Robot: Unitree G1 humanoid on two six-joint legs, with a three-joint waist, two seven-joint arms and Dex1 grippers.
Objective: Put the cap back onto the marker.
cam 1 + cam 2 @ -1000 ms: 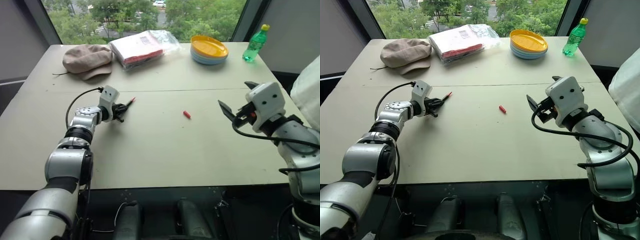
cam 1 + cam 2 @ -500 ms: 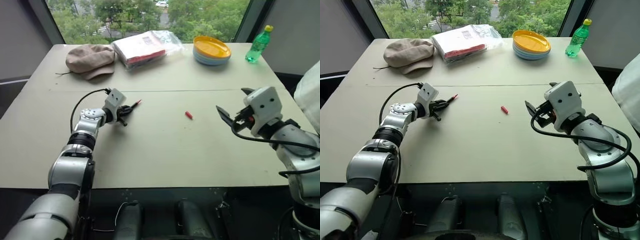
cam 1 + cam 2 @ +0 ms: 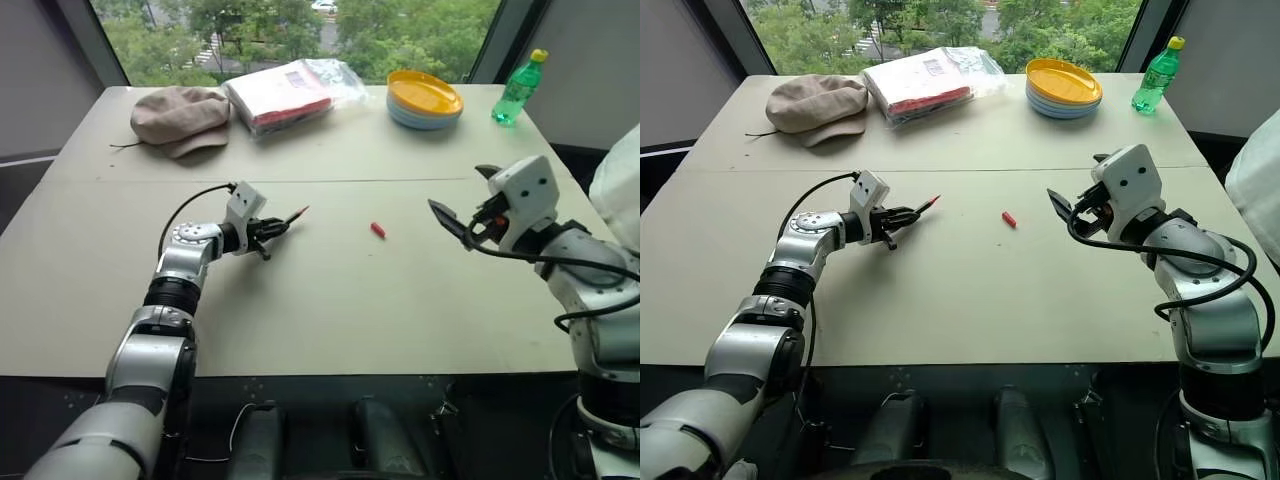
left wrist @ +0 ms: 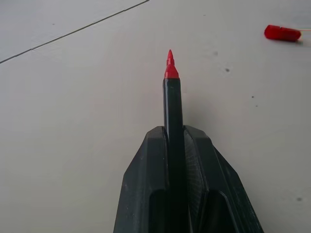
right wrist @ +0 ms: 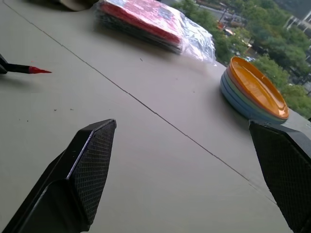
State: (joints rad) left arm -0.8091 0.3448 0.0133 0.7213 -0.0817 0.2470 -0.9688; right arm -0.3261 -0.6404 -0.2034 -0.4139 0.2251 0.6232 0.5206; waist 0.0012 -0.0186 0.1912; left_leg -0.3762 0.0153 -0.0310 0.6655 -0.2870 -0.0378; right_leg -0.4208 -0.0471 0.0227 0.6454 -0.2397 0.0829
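Left gripper (image 3: 268, 228) grips marker (image 3: 290, 217) (cap (image 3: 377, 229) apart)

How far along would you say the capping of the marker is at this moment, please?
Done: the left gripper is shut on the thin black red-tipped marker. In hand: the open right gripper hovers beside the tiny red plastic cap, which lies on the table. Left: grasping and fitting it.

Left claw (image 3: 272, 228) grips the marker (image 3: 290, 217) mid-frame; the cap (image 3: 377, 230) lies right of it on the worktop (image 3: 330, 300), near the spread right claw (image 3: 462, 210).
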